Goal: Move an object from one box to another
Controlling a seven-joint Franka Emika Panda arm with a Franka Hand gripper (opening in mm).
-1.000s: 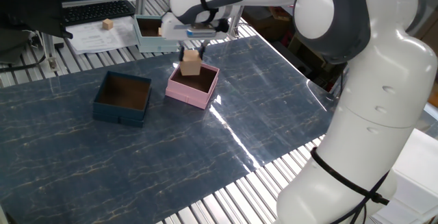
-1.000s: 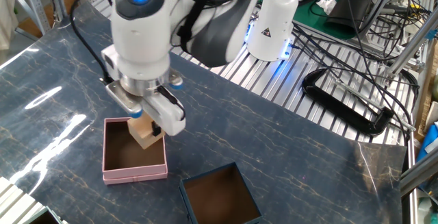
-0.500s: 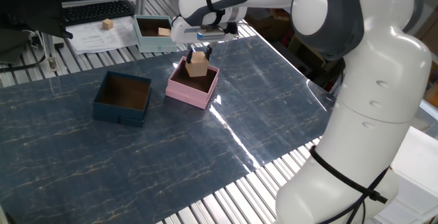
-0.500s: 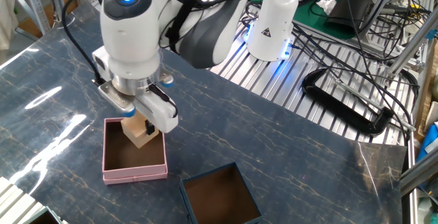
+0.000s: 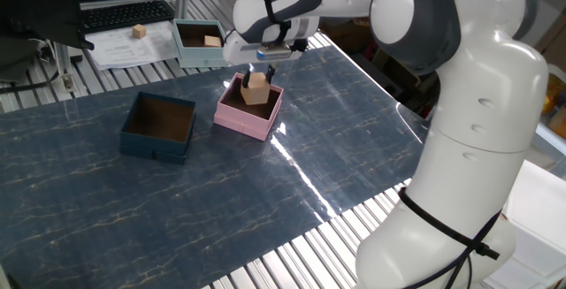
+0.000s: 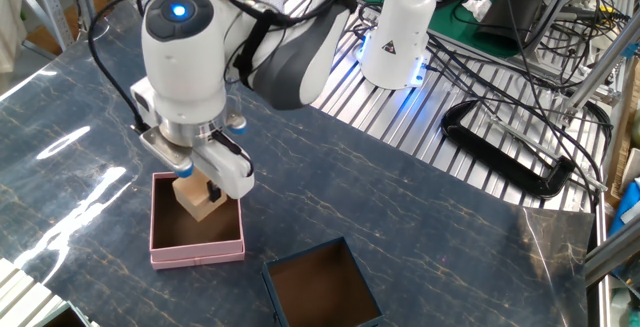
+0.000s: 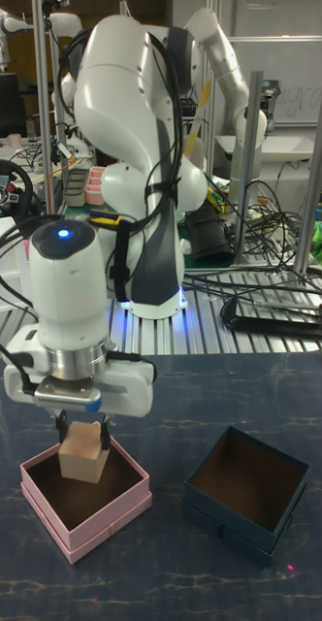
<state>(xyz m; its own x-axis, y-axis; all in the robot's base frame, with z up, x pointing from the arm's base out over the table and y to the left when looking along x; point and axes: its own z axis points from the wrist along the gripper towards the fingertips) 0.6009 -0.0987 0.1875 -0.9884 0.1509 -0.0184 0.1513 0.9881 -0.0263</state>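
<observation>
Tan wooden cube (image 7: 83,455) clamped in the gripper (image 7: 82,448), inside the pink box (image 7: 105,523) rim beneath. Placing step; next, lower to the floor and release.

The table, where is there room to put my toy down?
The blue table mat is bare on the near side of the navy box and the pink box, and to their right. It's crowded at the pink box, where the gripper holds the wooden cube, and by the teal box behind.

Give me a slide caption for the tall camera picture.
Claw lowering a wooden cube into the pink box, with the emptied navy box alongside.
</observation>
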